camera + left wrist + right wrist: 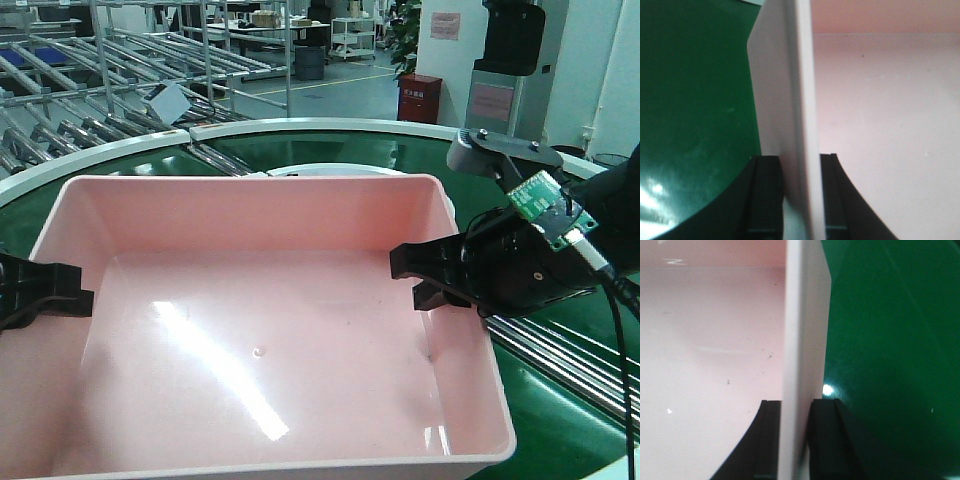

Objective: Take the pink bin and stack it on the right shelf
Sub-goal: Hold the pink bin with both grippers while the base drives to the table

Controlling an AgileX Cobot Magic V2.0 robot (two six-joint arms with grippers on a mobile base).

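The pink bin (pixel 260 330) fills the front view, open side up, over the green belt. My left gripper (pixel 48 292) is shut on its left wall, one finger inside and one outside. My right gripper (pixel 432 275) is shut on its right wall the same way. In the left wrist view the gripper (pixel 800 161) straddles the bin's rim (pixel 802 75). In the right wrist view the gripper (pixel 797 404) pinches the bin's wall (pixel 802 315). The bin is empty. The right shelf is out of view.
The green curved conveyor belt (pixel 560 440) lies under and around the bin, with metal rails (pixel 570 355) at the right. A white object (pixel 330 170) sits just behind the bin. Roller racks (pixel 90 80) stand at the back left and a red box (pixel 418 98) at the back.
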